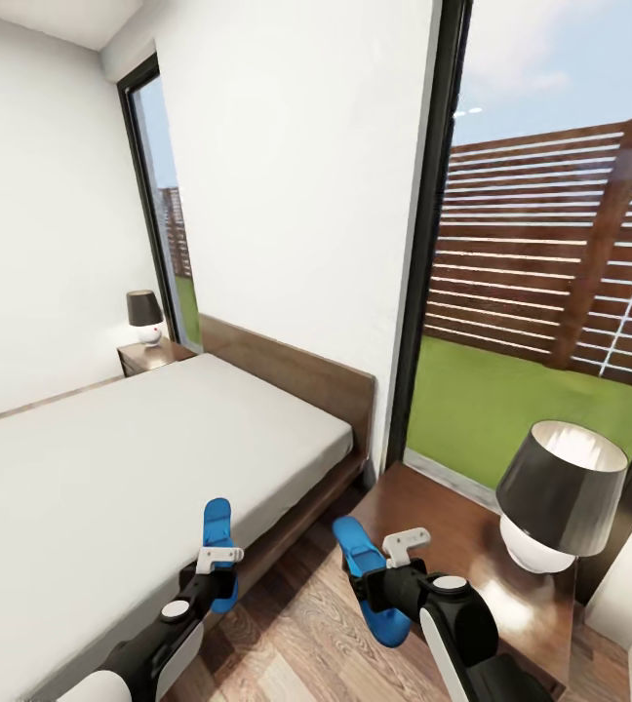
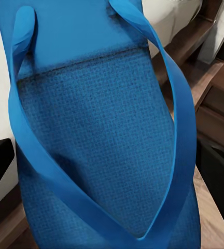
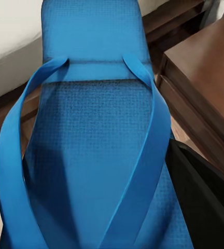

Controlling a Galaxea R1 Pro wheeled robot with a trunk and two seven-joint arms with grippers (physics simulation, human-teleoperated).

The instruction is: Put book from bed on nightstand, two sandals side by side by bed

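Blue sandals: both are off the floor, one in each gripper, low in the head view's centre.
Left gripper (image 1: 220, 556): clamped on the left sandal (image 1: 217, 531), which hangs over the bed's near edge; the left wrist view shows its sole and straps (image 2: 99, 140) close up.
Right gripper (image 1: 394, 561): clamped on the right sandal (image 1: 367, 577), held over the floor (image 1: 296, 634) between bed and nightstand; the right wrist view shows it (image 3: 91, 155) the same way.
Bed (image 1: 111, 458): pale mattress across the left half of the frame, dark frame and headboard toward the centre.
Near nightstand (image 1: 453, 526): lower right, carrying a black-shaded lamp (image 1: 560, 502).
Far nightstand (image 1: 150, 356): middle left, past the bed, with a second lamp (image 1: 144, 317).
Book: I cannot find it on the visible mattress or on either nightstand.
Progress: sandals are picked up but not yet set down; by my judgement, placing them side by side on the floor strip beside the bed remains, and the book's status cannot be judged from here.
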